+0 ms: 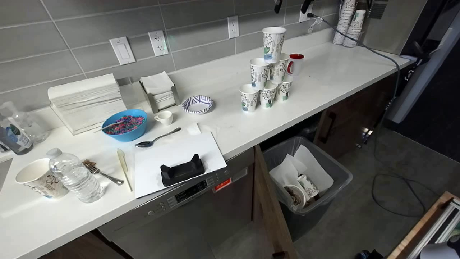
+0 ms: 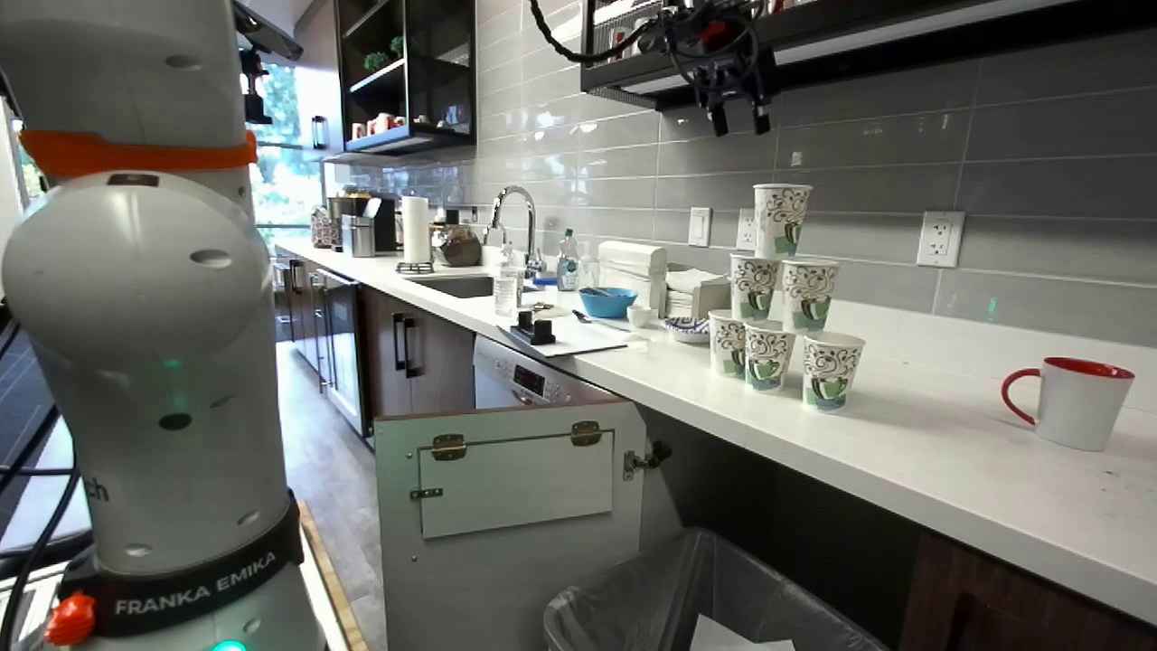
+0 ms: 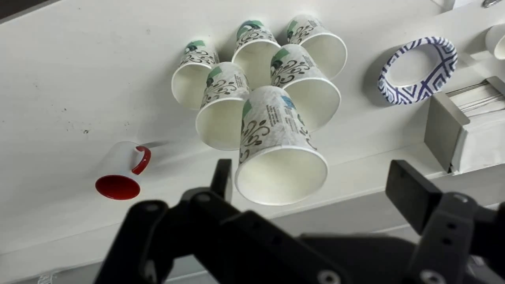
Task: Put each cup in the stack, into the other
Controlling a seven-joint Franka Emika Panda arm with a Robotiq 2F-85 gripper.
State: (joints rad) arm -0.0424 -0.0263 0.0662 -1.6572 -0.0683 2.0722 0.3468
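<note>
At one o'clock in an exterior view hangs the black two-fingered claw (image 2: 740, 121), jaws apart; at three, six white, swirl-printed paper cups (image 2: 802, 293) stand pyramided. Centring on the top cup (image 2: 782, 221), then pinching lightly, should prevent toppling.

A grey tiled wall (image 1: 118, 25) is running behind a long white bench (image 1: 334, 72), and dark open shelving (image 2: 445, 90) is hanging above. Brown cabinets (image 2: 443, 371) are standing beneath, one pale-backed door (image 2: 506, 565) hanging open. At the far end a bright window (image 2: 289, 172) is letting in daylight; a grey floor (image 2: 325, 470) is stretching alongside.
</note>
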